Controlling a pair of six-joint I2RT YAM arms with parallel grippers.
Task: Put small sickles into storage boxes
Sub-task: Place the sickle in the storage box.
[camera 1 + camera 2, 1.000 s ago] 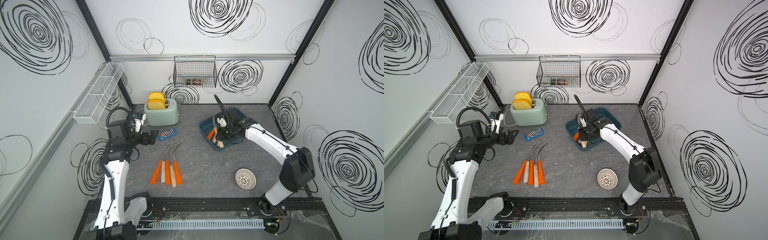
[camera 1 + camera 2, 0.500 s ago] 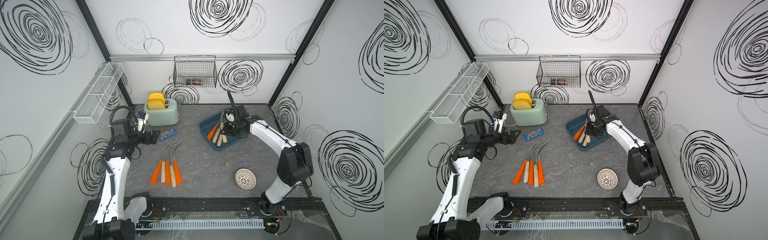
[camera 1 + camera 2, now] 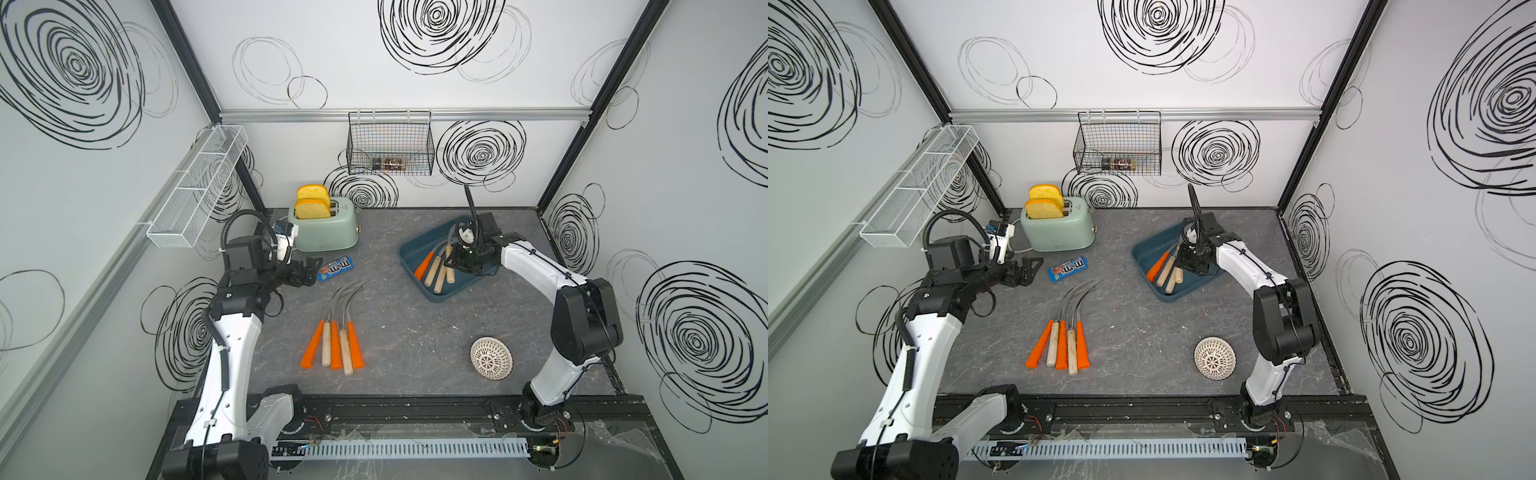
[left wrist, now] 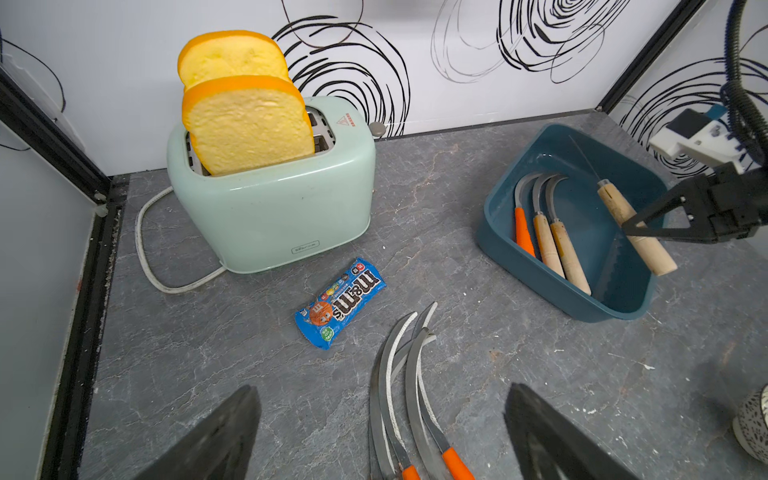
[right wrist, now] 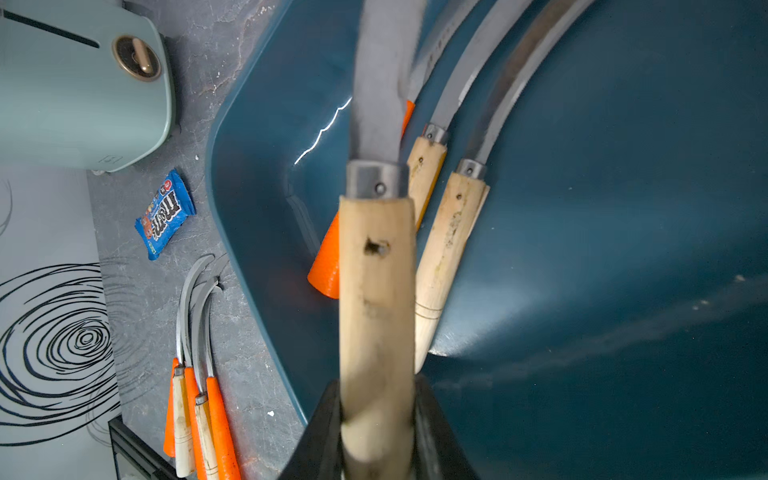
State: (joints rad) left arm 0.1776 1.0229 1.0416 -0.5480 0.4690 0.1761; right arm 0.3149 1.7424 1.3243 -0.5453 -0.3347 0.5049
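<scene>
small sickles: one with a pale wooden handle is pinched around the middle of its handle between the jaws of the right gripper, tilted over the storage box. three more lie side by side inside the box, one orange-handled, two wooden. five sickles lie bunched on the table, well apart from the box. the left gripper hangs spread wide and empty beside the candy bag.
</scene>
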